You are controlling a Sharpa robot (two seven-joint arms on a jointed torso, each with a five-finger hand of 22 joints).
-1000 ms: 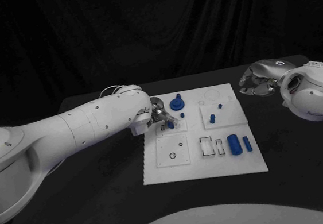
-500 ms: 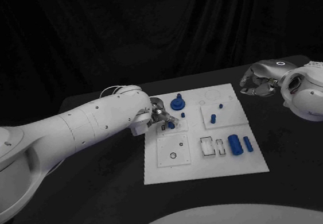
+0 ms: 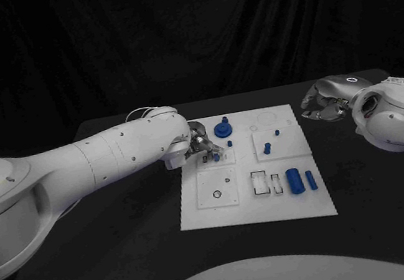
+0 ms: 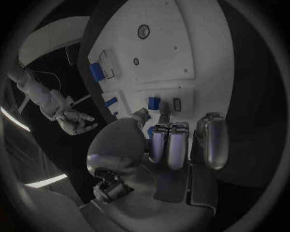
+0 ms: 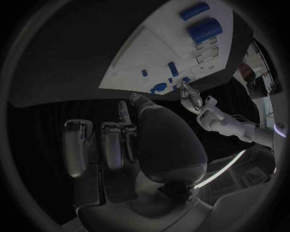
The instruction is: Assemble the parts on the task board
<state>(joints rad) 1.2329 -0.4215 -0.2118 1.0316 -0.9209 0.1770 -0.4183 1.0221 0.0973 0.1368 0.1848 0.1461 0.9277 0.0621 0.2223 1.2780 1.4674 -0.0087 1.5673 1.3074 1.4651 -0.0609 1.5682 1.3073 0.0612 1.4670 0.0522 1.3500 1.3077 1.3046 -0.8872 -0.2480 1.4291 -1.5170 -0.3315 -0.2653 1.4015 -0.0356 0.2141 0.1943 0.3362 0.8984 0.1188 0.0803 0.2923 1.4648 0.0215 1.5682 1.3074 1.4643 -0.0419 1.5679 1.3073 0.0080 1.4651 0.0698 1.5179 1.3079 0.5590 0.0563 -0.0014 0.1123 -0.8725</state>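
A: Starting nearest the robot on the task board point(image 3: 199, 217): what lies there?

B: At the board's 4 o'clock corner, a thick blue cylinder point(image 3: 294, 180) lies beside a thinner blue pin point(image 3: 310, 179), both with their long axes running 12 to 6. Just at their 9 o'clock are two empty rectangular slots point(image 3: 259, 183), and further that way a square plate with a round hole point(image 3: 216, 195), nothing in it.

A: And the part in play?

B: A small blue peg point(image 4: 154, 102) sits at the board's 10 o'clock region, right at the fingertips of the left robot hand point(image 3: 201, 147). The fingers are narrowed around it; whether they truly grip it cannot be told. The left robot hand is far nearer than the other.

A: The other one?

B: The right robot hand point(image 3: 320, 103) hovers over the black counter point(image 3: 122, 226) off the board's 2 o'clock corner, fingers loosely apart, holding nothing.

A: Further back?

B: A blue knob point(image 3: 222, 129) stands at 12 o'clock of the peg, and two small blue pegs point(image 3: 267, 148) stand upright at the board's 1 o'clock.
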